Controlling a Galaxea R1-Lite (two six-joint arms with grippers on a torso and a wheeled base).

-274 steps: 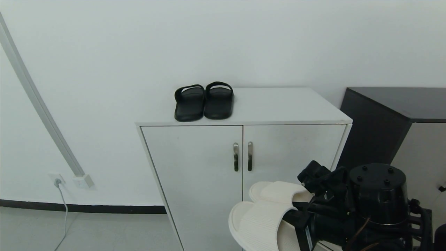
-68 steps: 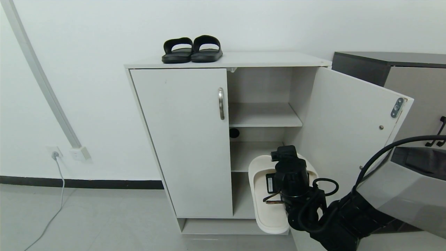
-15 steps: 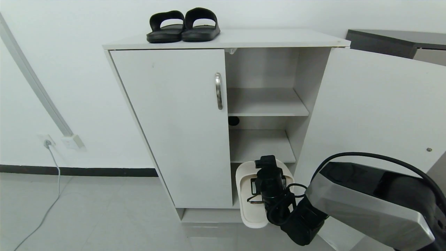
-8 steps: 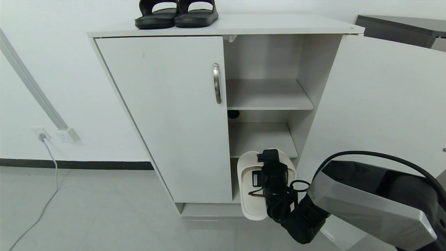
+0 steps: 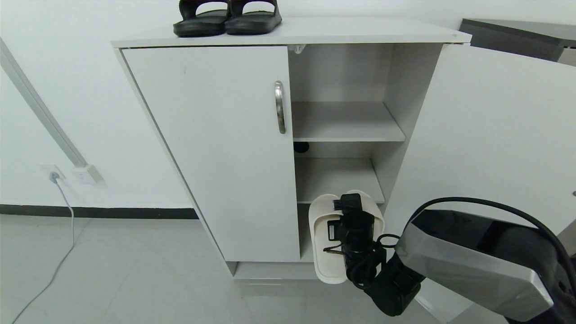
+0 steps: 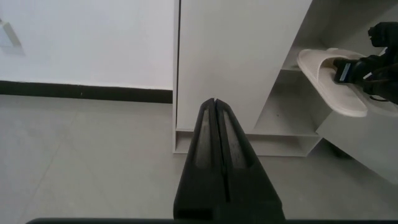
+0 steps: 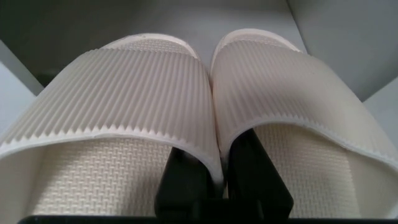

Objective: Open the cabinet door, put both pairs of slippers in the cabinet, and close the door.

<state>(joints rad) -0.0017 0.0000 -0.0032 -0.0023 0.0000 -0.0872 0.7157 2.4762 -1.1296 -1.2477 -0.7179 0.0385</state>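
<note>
The cream slippers (image 5: 325,238), pinched by their straps in the right gripper (image 7: 222,180), hung lower centre at the opened cabinet (image 5: 360,33). The black slippers (image 5: 227,18) sat top centre, not yet stowed. The left gripper (image 6: 214,124) was clenched on nothing.

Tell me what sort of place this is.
Probably a home entryway, or a mock-up of one: a white shelved cabinet, black slippers on top, cream slippers at its open side, and a wall socket.
</note>
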